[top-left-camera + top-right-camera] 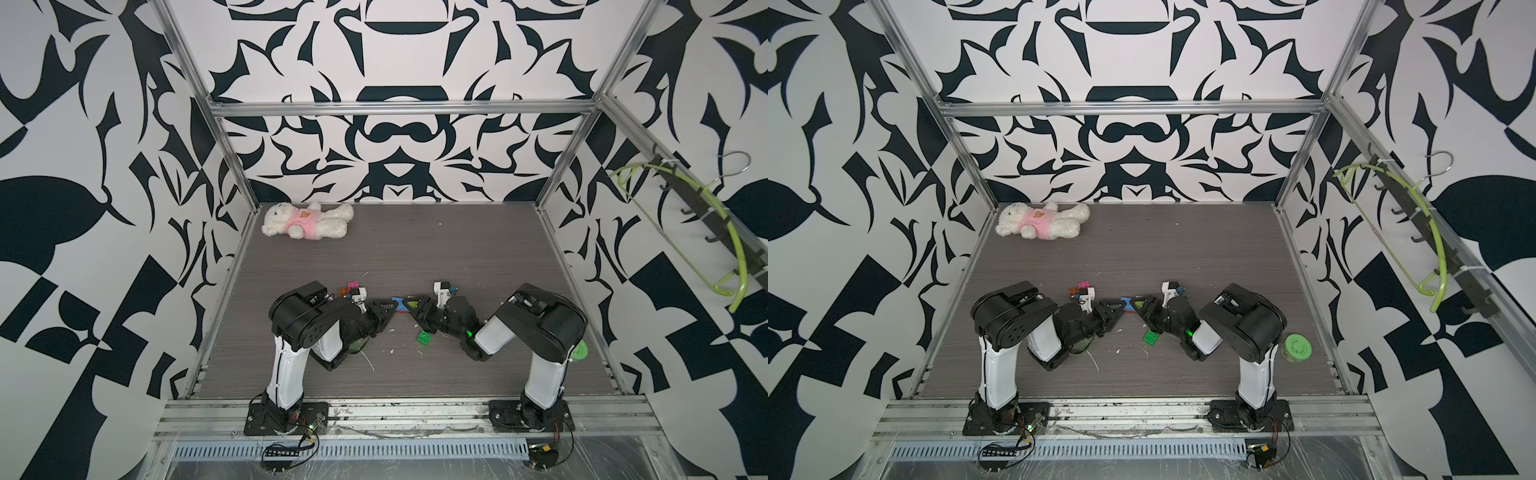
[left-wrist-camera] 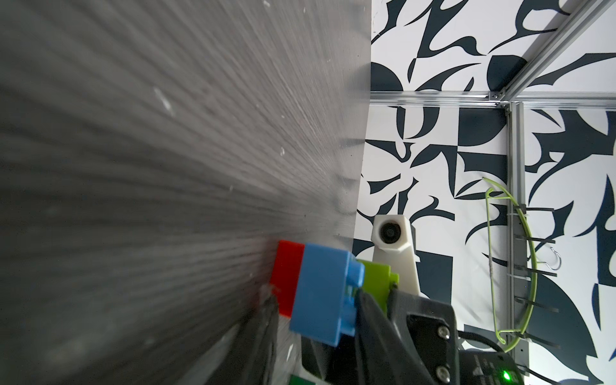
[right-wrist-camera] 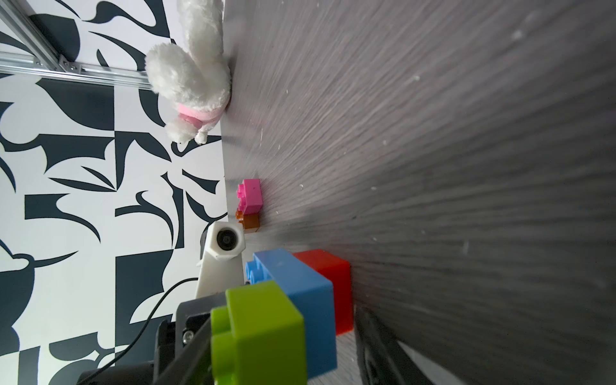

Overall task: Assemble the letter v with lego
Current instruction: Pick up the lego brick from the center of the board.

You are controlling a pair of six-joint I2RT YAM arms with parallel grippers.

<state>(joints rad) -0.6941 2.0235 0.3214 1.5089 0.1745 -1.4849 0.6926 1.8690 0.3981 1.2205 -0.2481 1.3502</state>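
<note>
On the table, left gripper clamps blue brick, red brick attached; right gripper flanks lime-green brick, grip indeterminate.

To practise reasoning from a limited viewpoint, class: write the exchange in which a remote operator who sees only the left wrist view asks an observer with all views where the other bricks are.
Operator: I see only a red brick, a blue brick and a lime-green brick stacked together. Are there more?
Observer: Yes. A pink brick sits beside an orange brick on the table, just beyond the left arm.
Operator: Is anything loose near the right arm?
Observer: A green brick lies alone on the table, close to that arm's wrist.
</note>
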